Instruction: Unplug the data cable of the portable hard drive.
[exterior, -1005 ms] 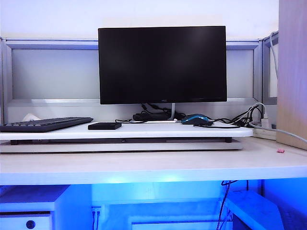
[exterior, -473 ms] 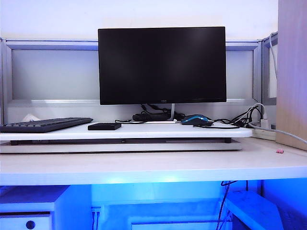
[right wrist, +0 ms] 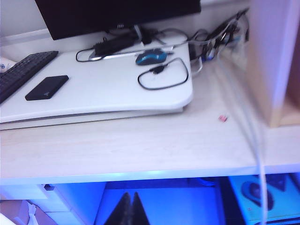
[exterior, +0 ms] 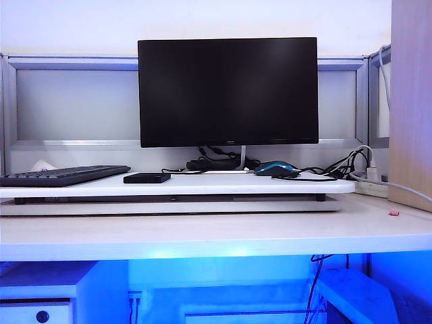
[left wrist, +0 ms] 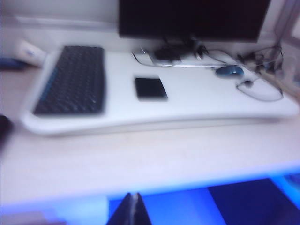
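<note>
We see the flat dark navy-black portable hard drive (right wrist: 47,87) lying alone on the raised white tabletop (right wrist: 112,101), no cord attached; the thin black data cable (right wrist: 163,75) with its small plug lies loose, well apart to the right. We judge the unplugging done. Left claw (left wrist: 132,209) and right claw (right wrist: 129,208) hang off the near edge, both pinched together, empty.

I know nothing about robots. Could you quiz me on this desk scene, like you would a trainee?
1. True or false: the data cable is plugged into the portable hard drive.
2. The left claw and the right claw, both low in front of the desk's edge, are: A) wide open; B) shut and empty; C) shut on the cable.
3. In the exterior view, what lies on the white riser just left of the drive?

Key: 1. False: its plug lies loose, apart from the drive. 2. B. 3. The keyboard.
</note>
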Tool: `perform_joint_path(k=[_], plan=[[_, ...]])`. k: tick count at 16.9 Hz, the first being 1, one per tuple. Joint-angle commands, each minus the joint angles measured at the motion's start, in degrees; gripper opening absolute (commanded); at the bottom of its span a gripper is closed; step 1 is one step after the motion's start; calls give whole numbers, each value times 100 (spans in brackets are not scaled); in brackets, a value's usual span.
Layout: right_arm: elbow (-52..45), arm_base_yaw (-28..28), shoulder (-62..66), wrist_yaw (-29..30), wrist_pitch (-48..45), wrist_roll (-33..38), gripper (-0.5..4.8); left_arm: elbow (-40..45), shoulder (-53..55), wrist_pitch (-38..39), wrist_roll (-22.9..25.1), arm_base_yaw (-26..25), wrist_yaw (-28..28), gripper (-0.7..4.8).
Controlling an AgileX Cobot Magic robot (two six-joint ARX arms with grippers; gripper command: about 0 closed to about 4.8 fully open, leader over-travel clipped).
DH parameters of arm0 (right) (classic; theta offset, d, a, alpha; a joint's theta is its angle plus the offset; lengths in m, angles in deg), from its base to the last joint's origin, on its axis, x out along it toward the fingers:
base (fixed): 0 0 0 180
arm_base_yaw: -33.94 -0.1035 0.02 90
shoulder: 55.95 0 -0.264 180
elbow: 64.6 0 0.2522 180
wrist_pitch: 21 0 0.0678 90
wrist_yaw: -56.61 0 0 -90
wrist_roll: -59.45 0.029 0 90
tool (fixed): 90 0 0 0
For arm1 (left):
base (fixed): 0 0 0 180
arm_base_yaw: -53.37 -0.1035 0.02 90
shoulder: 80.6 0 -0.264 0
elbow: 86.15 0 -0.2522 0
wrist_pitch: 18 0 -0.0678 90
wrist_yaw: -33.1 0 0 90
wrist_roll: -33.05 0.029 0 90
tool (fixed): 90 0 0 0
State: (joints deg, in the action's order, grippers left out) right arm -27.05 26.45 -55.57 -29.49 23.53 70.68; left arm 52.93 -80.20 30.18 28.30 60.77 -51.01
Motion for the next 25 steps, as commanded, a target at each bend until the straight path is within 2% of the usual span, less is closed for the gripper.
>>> perform_joint_path(k=[1, 3, 5, 6, 8, 10, 14, 17, 18, 19, 20, 21, 22, 25], plan=[[-505, -2, -24, -70, -1032, 94, -1, 455, -13, -1032, -260, -2, -184, -6], [-848, -4, -26, -70, -1263, 92, -1, 1058, -15, -1325, -535, -2, -184, -6], [-1062, -4, -26, -79, -1316, 79, -1, 1429, -15, -1622, -531, -2, -184, -6], [-1274, -4, -26, -70, -1469, 81, -1, 1764, -15, -2120, -529, -2, -210, -6], [-1478, -4, -28, -76, -1709, 79, -1, 2037, -15, -2638, -505, -2, -219, -6], [-1690, -4, -28, -76, -1926, 76, -1, 2275, -15, -2868, -437, -4, -229, -6], [-2083, -4, -28, -76, -1947, 76, -1, 2651, -15, -2855, -433, 0, -164, -6], [-2192, -4, -31, -83, -1947, 76, -1, 2677, -17, -2437, -415, -2, -328, -6], [-2234, -2, -31, -103, -1947, 76, -1, 2677, -13, -2380, -286, -2, -376, -6], [-2304, 11, 2, -555, -1947, 66, -1, 2677, -15, -2347, 39, -7, -719, -6], [-2306, 15, 4, -551, -1947, 28, -1, 2677, -15, -2352, 118, -7, -743, -6], [-2306, 466, 7, -588, -1947, -138, -1, 2677, -15, -2376, 540, -247, -916, -6], [-2306, 667, 7, -476, -1947, -136, -1, 2677, -15, -2376, 487, -463, -905, -6], [-2306, 1093, 4, 120, -1989, -140, -1, 2677, -17, -2382, 389, -916, -319, -6]])
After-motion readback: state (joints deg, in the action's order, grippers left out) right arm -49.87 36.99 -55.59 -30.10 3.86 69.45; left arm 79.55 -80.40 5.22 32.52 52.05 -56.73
